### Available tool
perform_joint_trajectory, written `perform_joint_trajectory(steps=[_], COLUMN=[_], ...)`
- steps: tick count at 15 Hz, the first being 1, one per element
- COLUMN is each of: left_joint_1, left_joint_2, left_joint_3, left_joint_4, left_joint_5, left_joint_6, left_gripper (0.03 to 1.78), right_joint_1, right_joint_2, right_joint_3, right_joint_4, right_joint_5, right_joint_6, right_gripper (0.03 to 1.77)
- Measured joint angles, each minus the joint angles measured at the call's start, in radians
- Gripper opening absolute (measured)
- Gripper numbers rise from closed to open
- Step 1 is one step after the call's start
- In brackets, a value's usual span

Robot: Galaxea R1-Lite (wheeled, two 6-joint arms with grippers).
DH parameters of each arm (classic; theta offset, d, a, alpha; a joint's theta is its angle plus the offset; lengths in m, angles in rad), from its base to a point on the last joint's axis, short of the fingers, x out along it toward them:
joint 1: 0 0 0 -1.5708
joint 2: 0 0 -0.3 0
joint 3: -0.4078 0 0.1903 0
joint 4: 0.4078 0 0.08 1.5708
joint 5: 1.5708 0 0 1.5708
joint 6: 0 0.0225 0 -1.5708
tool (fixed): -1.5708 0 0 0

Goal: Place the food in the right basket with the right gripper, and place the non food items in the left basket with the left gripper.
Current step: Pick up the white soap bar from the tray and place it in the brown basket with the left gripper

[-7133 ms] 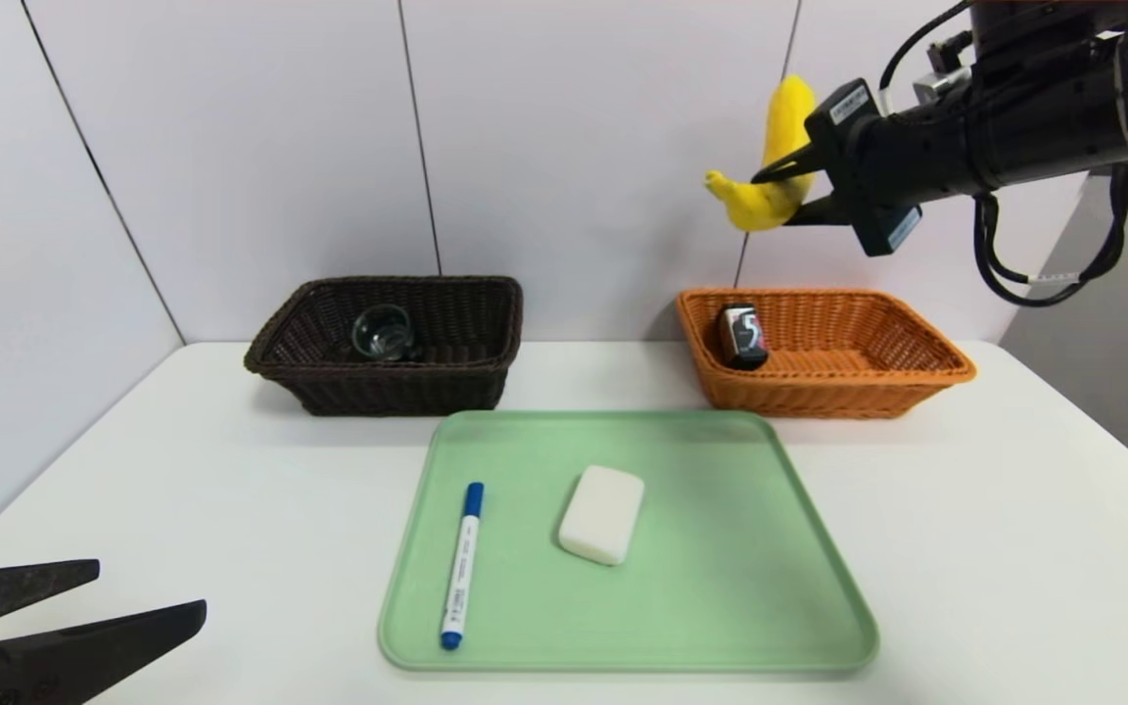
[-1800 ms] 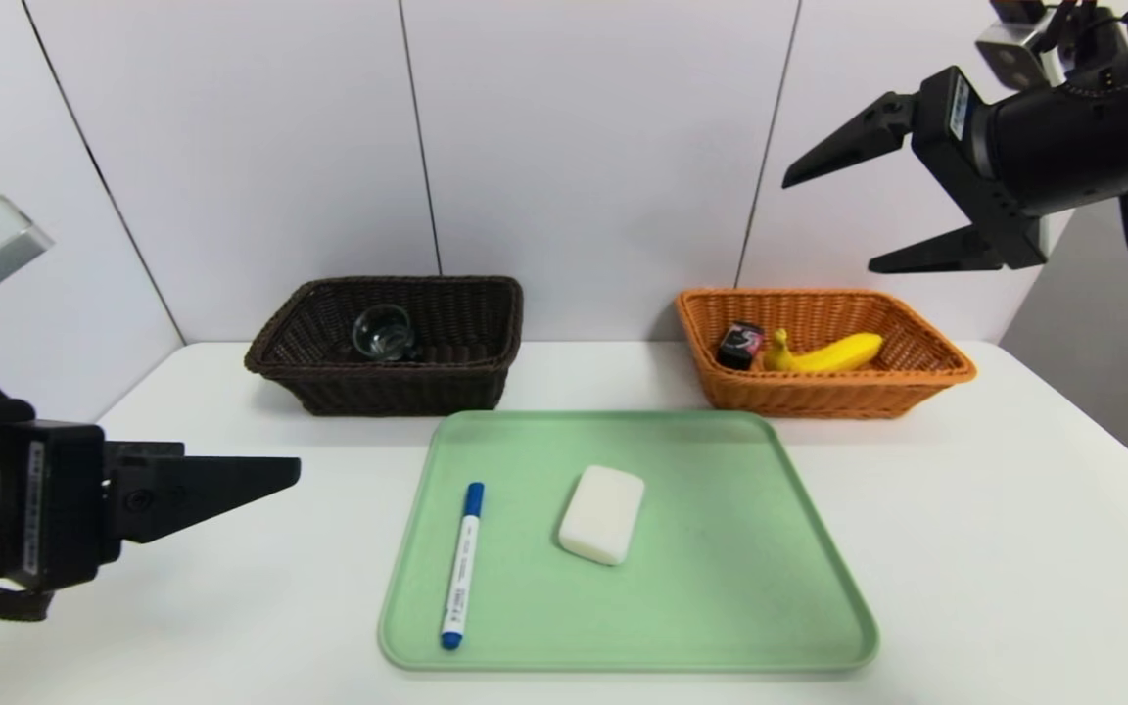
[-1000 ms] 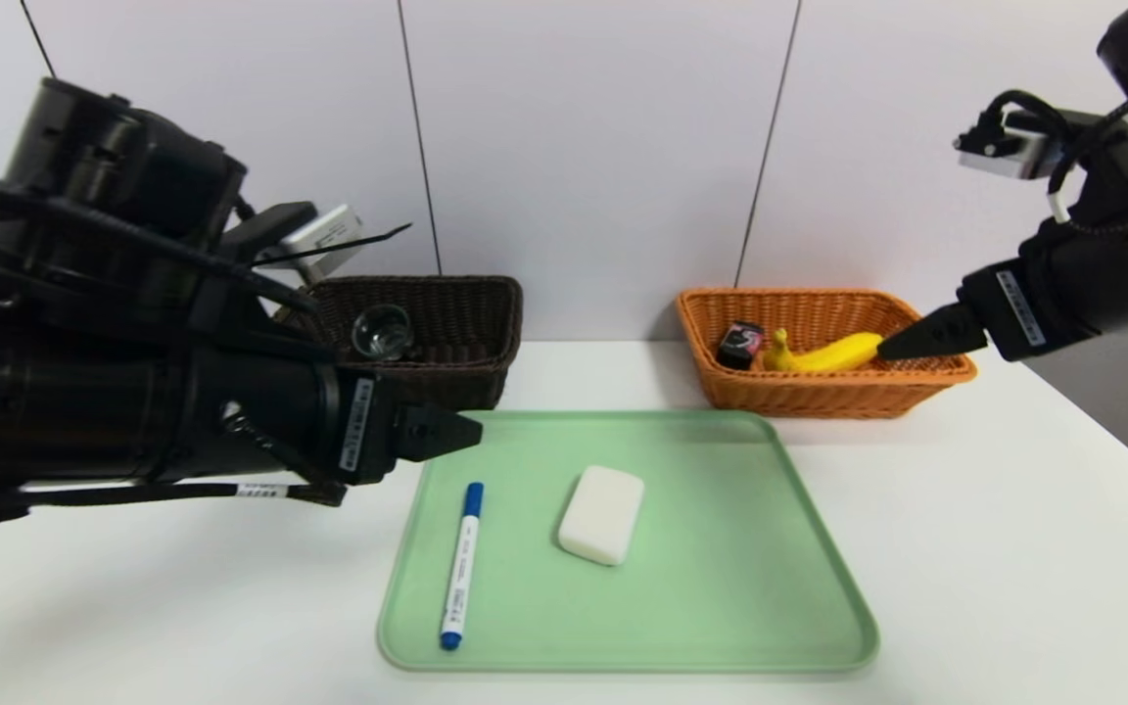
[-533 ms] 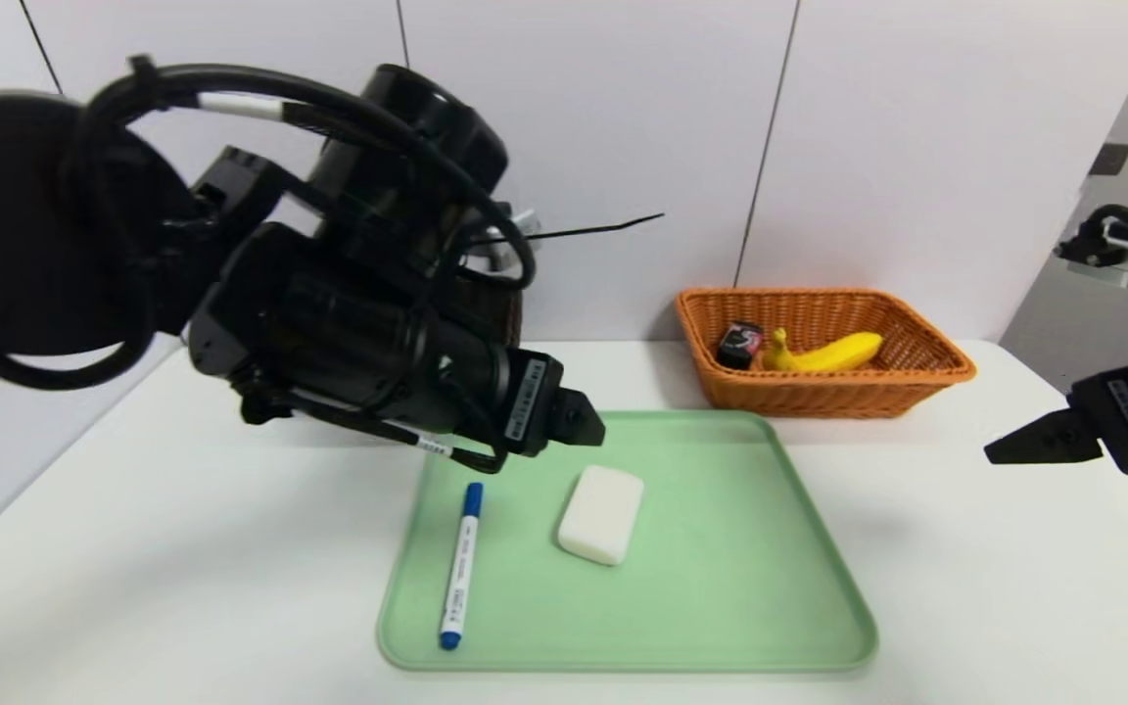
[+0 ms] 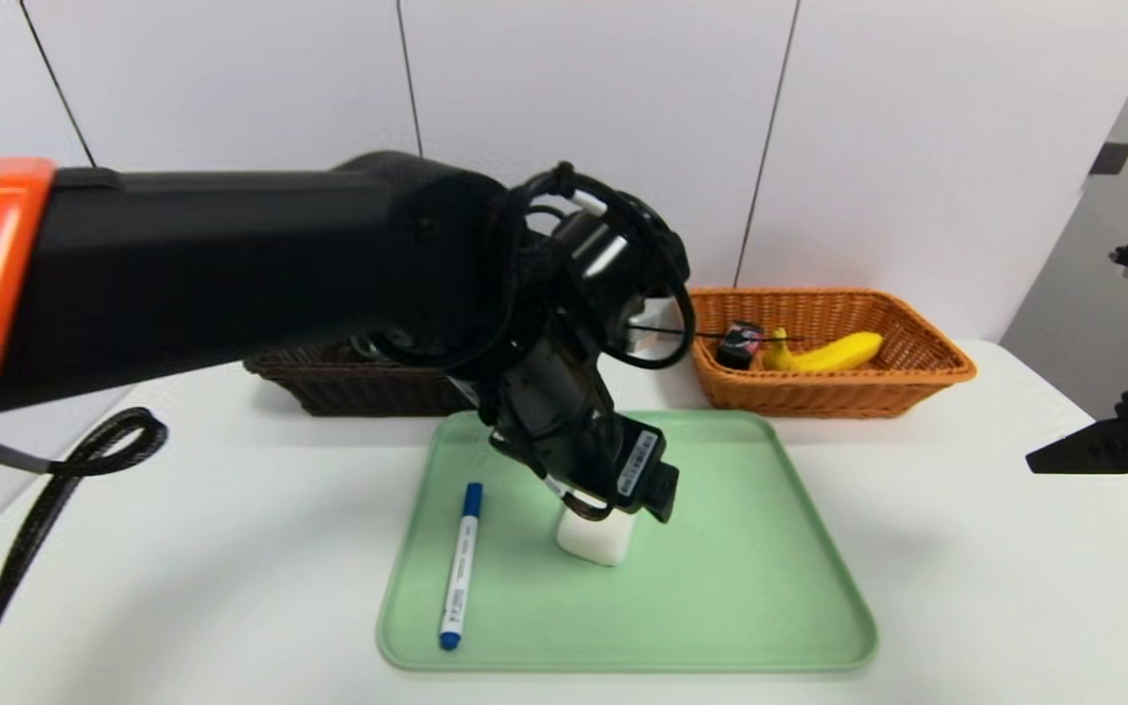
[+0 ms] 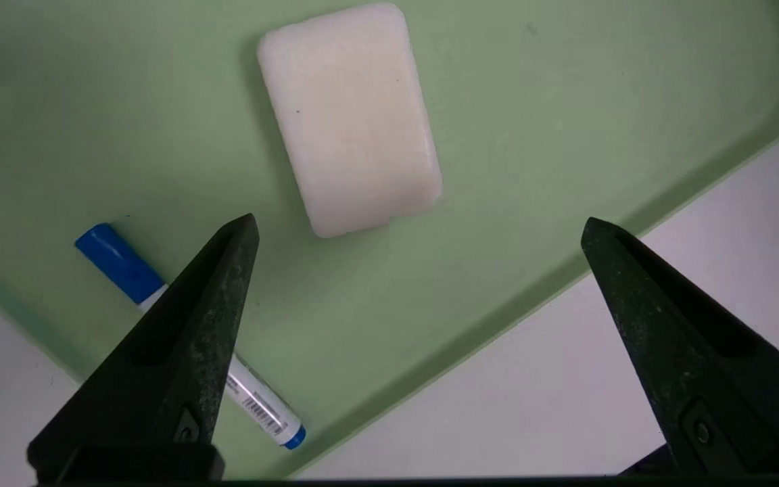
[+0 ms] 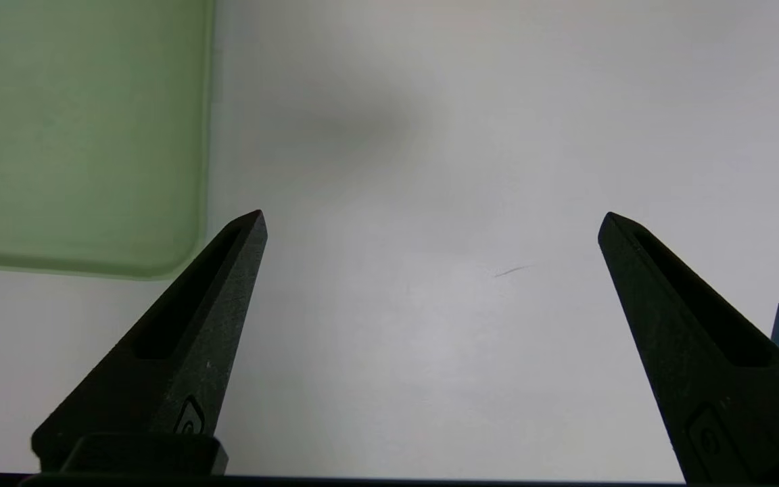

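A white soap bar (image 5: pixel 595 544) (image 6: pixel 349 118) and a blue-capped white marker (image 5: pixel 460 566) (image 6: pixel 119 264) lie on the green tray (image 5: pixel 740 587). My left gripper (image 6: pixel 416 226) hangs open above the tray, pointing down over the soap, nothing between its fingers. The orange right basket (image 5: pixel 926 377) holds a banana (image 5: pixel 833 352) and a small dark packet (image 5: pixel 740 341). The dark brown left basket (image 5: pixel 368 387) is mostly hidden behind my left arm. My right gripper (image 7: pixel 430 220) is open and empty, low over the table at the far right (image 5: pixel 1073 455).
The white table (image 5: pixel 995 587) has bare room right of the tray and at the front left. A wall stands close behind both baskets. My left arm spans the left half of the head view, covering the brown basket's contents.
My left arm has swung in from the left and come down over the soap. The right gripper has drawn back and lowered to the table's right edge.
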State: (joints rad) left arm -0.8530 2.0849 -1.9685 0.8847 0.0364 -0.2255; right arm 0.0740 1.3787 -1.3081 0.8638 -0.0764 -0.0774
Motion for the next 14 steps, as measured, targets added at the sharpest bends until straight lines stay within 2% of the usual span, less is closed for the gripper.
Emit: perform_joint_trajectory(steps=[4, 8, 14], left_joint_1=[-0.003, 0.0, 0.0], left_joint_2=[0.079, 0.119, 0.123], left_joint_3=[-0.009, -0.009, -0.01], left_joint_4=[-0.074, -0.076, -0.082], left_joint_5=[0.0, 0.008, 0.077], left_joint_6=[0.036, 0.027, -0.018], left_gripper=[1.69, 1.69, 1.69], right_joint_1=[-0.003, -0.015, -0.016], right_joint_2=[-0.002, -0.003, -0.003], right_joint_3=[0.021, 0.047, 0.076], right_joint_4=[0.0, -0.005, -0.03], right_joint_5=[0.001, 0.002, 0.003], right_joint_6=[-0.002, -0.002, -0.003], right_gripper=[1.69, 1.69, 1.7])
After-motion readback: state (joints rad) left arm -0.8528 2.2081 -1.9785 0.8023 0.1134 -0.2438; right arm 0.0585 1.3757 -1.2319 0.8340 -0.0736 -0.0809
